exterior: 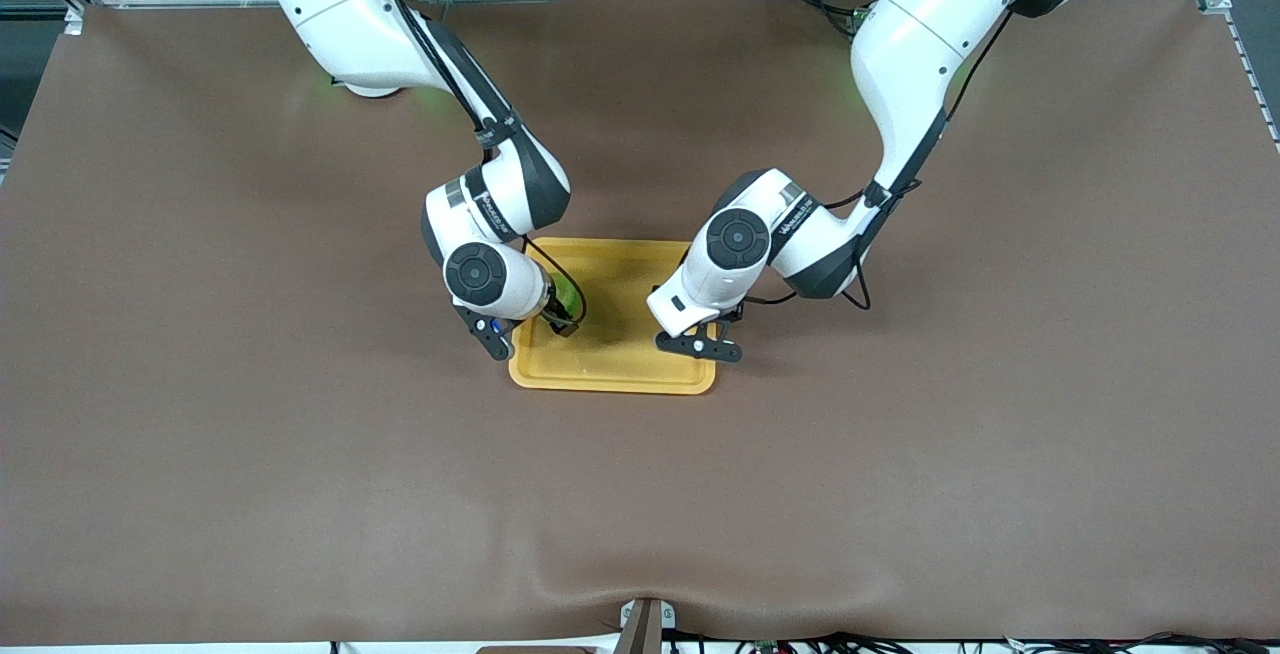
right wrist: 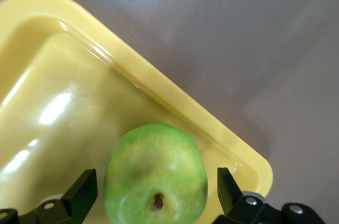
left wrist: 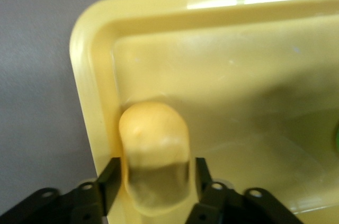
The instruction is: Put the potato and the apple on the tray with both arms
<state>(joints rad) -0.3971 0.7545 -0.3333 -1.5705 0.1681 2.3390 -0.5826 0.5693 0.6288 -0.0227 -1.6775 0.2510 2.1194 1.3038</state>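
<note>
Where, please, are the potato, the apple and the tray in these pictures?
potato point(left wrist: 153, 144): left wrist view, on its upper rounded body.
apple point(right wrist: 154, 173): right wrist view, on its green skin above the stem dimple.
tray point(exterior: 610, 378): front view, on its rim nearest the camera.

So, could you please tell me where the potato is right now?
The potato lies in the tray, beside the rim at the left arm's end, between the left end effector's fingers.
</note>
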